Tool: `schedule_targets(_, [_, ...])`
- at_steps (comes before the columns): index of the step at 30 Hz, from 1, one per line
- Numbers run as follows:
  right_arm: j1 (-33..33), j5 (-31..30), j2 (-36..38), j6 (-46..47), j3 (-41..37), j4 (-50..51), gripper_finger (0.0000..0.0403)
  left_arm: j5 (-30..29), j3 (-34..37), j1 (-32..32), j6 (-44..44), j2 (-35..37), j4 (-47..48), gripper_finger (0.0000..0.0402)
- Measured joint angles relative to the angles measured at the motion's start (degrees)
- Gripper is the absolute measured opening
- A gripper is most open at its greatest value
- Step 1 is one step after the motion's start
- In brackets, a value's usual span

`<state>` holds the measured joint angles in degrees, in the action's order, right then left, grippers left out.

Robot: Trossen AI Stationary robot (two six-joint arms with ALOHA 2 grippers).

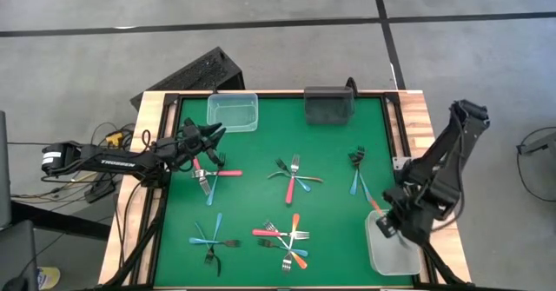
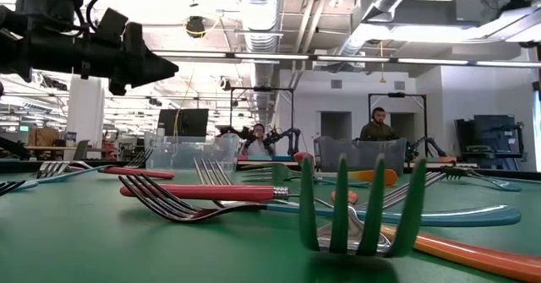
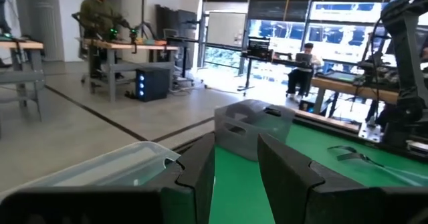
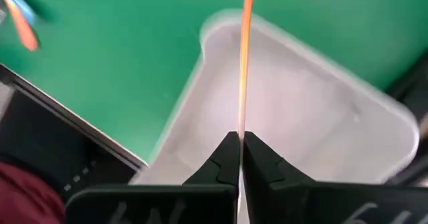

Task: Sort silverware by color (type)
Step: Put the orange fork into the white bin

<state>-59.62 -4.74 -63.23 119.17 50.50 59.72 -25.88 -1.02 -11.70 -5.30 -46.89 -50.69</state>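
1. High view: my right tool (image 1: 388,225) hangs over the clear tub (image 1: 395,252) at the counter's (image 1: 330,152) near right corner. The left tool (image 1: 211,133) hovers above the fork cluster (image 1: 208,174) by the far-left tub; more forks lie mid-counter.
2. Left wrist view: my left tool (image 3: 235,158) stands partly open, empty, aimed at the dark tub (image 3: 251,127).
3. Right wrist view: my right tool (image 4: 240,149) is clamped on an orange fork (image 4: 245,57); its long axis runs straight out from the tool, over the tub's (image 4: 348,137) inside, so I judge release comes next.

right gripper (image 4: 239,147) pinched on orange fork handle (image 4: 245,57) — above clear tub (image 4: 321,110), green mat (image 4: 114,57)
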Motion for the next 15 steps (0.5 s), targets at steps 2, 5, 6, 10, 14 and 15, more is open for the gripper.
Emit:
schedule_targets(2, [-2.0,0.6,-1.3,2.0,0.0,-1.0,0.0021,0.1,0.0,0.0,0.0,0.0,0.0,0.0103])
schedule_targets(5, [-3.9,0.6,-3.3,2.4,0.0,-3.2,0.0022,0.1,0.0,0.0,0.0,0.0,-0.1,0.0103])
schedule_targets(6, [-4.0,0.6,-4.0,2.4,0.0,-3.4,0.0024,0.1,0.0,0.0,0.1,0.0,-0.3,0.0103])
schedule_targets(10, [-4.0,1.1,-6.3,2.5,0.0,-2.9,0.0052,0.1,0.0,0.0,1.1,0.0,-2.7,0.0103])
schedule_targets(14, [-3.2,1.6,-7.0,2.5,0.0,-2.4,0.0103,0.1,0.0,0.0,1.1,0.0,-3.3,0.0103])
schedule_targets(15, [-3.0,1.6,-7.0,2.5,0.0,-2.3,0.0118,0.1,0.0,0.0,1.1,0.0,-3.2,0.0103])
